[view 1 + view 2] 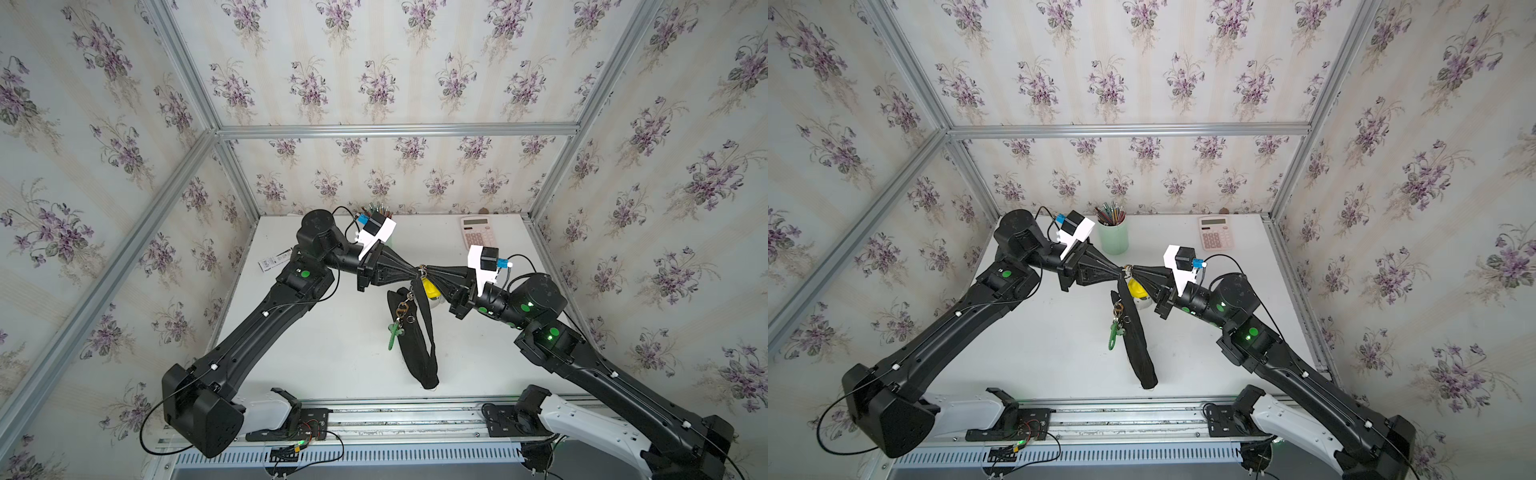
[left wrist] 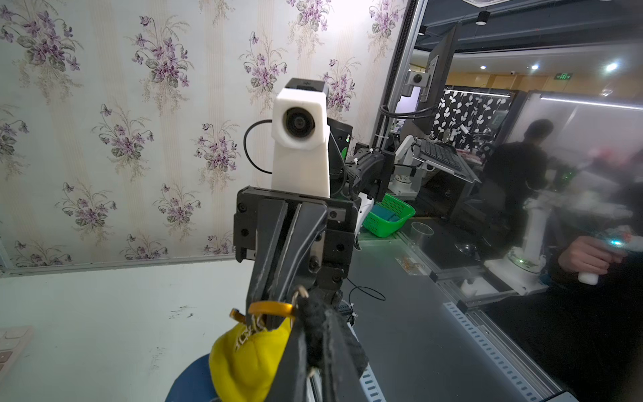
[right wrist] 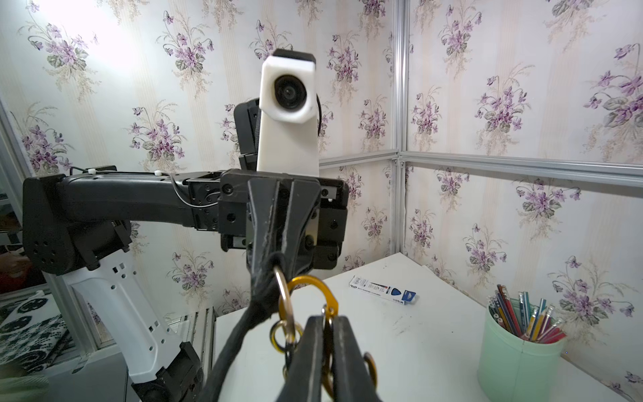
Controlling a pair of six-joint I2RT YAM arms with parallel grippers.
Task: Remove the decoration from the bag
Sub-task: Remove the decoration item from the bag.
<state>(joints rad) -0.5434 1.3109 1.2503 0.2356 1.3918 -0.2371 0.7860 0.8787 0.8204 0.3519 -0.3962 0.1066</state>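
Two black arms meet tip to tip above a white tabletop (image 1: 311, 353); the left pincer (image 1: 414, 273) is clamped on the thin strap (image 3: 226, 348) of the bag (image 1: 409, 353); the right pincer (image 1: 432, 273) is clamped on a gold clasp (image 3: 333, 298) at the strap's ring. The bag hangs below them, its lower end above the tabletop. The decoration (image 1: 397, 328) dangles against the bag's side, green cord lowest. A yellow plush charm (image 1: 430, 289) hangs just beside it.

Bag (image 1: 410, 360): black cloth, matt; strap (image 3: 240, 330) fuzzy, rough.
Keychain clasp (image 3: 309, 277): orange-gold metal, glossy.
Ring (image 3: 282, 299): shiny metal.
Plush charm (image 2: 250, 362): yellow fleece, soft nap.
Cup (image 3: 515, 365): mint plastic, smooth, satin.
Table (image 3: 417, 334): white, matt, scuffed.
Camera mount (image 3: 288, 139): white plastic, matt.
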